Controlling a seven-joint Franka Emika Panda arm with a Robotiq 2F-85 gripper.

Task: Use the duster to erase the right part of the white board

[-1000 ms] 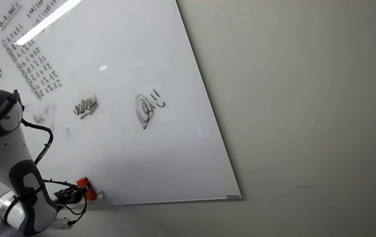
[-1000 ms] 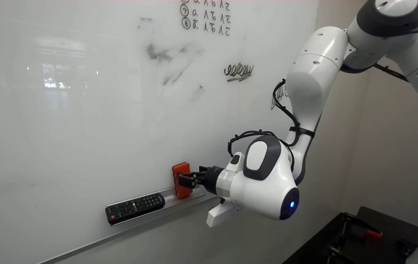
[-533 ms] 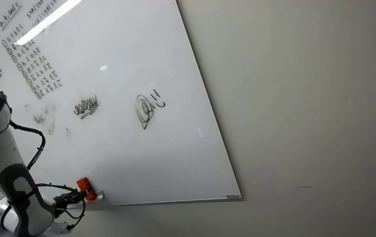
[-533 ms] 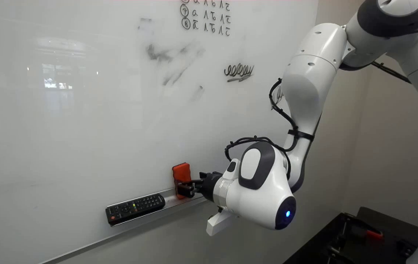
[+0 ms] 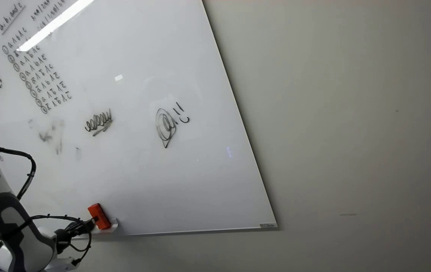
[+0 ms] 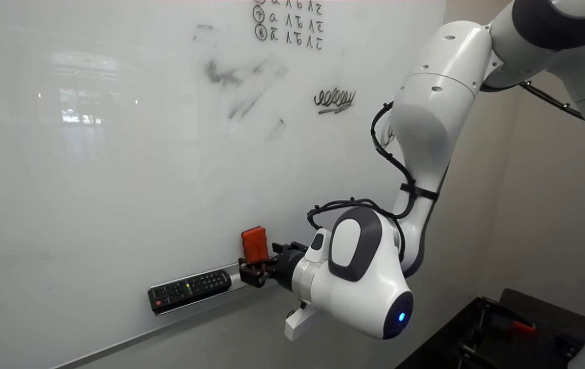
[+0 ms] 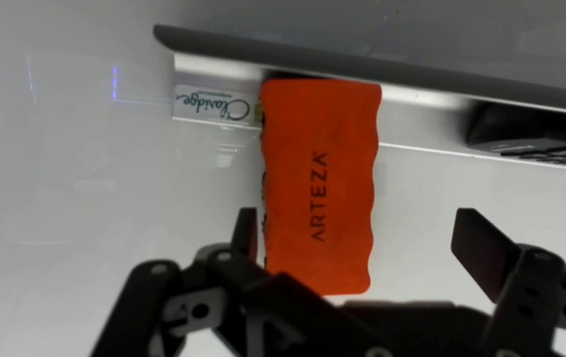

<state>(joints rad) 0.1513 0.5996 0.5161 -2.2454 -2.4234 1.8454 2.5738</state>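
Claw spread, nr duster

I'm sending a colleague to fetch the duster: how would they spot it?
Find the white board, then the metal tray at its lower edge. The duster stands on end in that tray. Unlike the black remote lying in the same tray, it is orange-red and lettered ARTEZA.

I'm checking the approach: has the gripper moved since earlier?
Yes: in an exterior view, the gripper has moved down relative to the unmoved duster, from its middle to its lower end.
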